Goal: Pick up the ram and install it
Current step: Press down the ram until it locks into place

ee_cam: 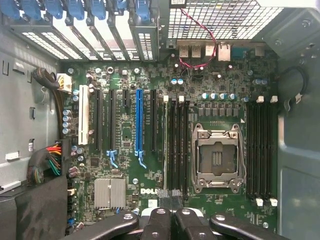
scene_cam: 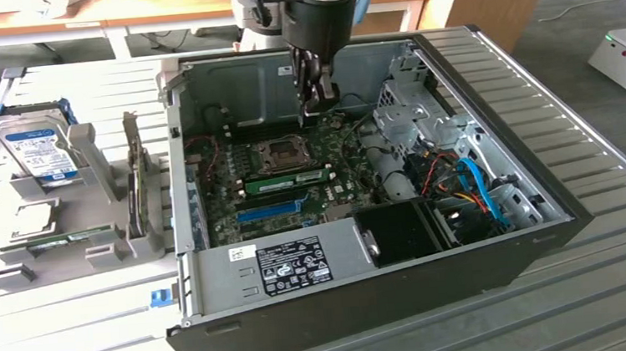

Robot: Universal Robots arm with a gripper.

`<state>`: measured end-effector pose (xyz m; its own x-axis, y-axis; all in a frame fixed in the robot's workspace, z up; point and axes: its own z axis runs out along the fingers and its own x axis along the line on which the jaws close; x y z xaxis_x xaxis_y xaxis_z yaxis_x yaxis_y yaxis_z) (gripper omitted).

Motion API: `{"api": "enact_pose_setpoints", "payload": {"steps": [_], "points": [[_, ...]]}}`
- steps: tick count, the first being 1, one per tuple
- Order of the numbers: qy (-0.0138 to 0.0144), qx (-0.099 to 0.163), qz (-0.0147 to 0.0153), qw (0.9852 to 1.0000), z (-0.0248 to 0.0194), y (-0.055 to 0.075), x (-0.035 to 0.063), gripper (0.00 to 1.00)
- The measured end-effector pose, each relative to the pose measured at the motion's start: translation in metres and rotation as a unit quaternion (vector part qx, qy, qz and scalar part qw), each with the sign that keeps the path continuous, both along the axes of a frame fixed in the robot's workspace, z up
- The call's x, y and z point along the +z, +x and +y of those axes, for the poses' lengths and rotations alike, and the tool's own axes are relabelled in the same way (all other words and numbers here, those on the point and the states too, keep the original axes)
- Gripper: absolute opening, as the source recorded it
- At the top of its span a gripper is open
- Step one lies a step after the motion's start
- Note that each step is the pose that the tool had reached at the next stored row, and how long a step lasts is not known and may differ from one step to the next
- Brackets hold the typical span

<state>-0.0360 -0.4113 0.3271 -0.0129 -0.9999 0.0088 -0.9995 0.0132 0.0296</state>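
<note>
Open computer case [scene_cam: 357, 310] on a slatted tabletop [scene_cam: 603, 303], claw [scene_cam: 316, 101] at upper centre with fingers closed together, poised over the motherboard [scene_cam: 345, 152], the ram [scene_cam: 287, 180] seated in a slot just below the processor socket [scene_cam: 285, 152], second green stick [scene_cam: 72, 239] at lower left

the case [scene_cam: 413, 302] is matt black outside and bare, dull grey sheet metal inside. the table [scene_cam: 617, 202] is pale ribbed metal with a soft sheen. the board [ee_cam: 150, 75] is green, lacquered and slightly glossy. its socket frame [ee_cam: 199, 160] is bright polished metal, the heatsink [ee_cam: 110, 192] finned bare metal, the long slot [ee_cam: 139, 120] glossy blue plastic. the gripper [ee_cam: 170, 197] has smooth black links with a gloss, and its pads [ee_cam: 164, 196] are grey and roughly textured. the drive [scene_cam: 40, 151] is silvery metal under a glossy blue label. the desk [scene_cam: 56, 30] is light wood.
</note>
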Motion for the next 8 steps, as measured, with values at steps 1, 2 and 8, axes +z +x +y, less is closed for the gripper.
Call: {"api": "enact_pose_setpoints", "payload": {"steps": [1, 2, 8], "points": [[0.0002, 0.000, 0.0000, 1.0000, 0.0000, 0.0003, 0.0000, 0.11], [0.0004, 0.000, 0.0000, 1.0000, 0.0000, 0.0009, 0.0000, 0.11], [0.0037, 0.000, 0.0000, 1.0000, 0.0000, 0.0073, -0.0001, 0.11]]}}
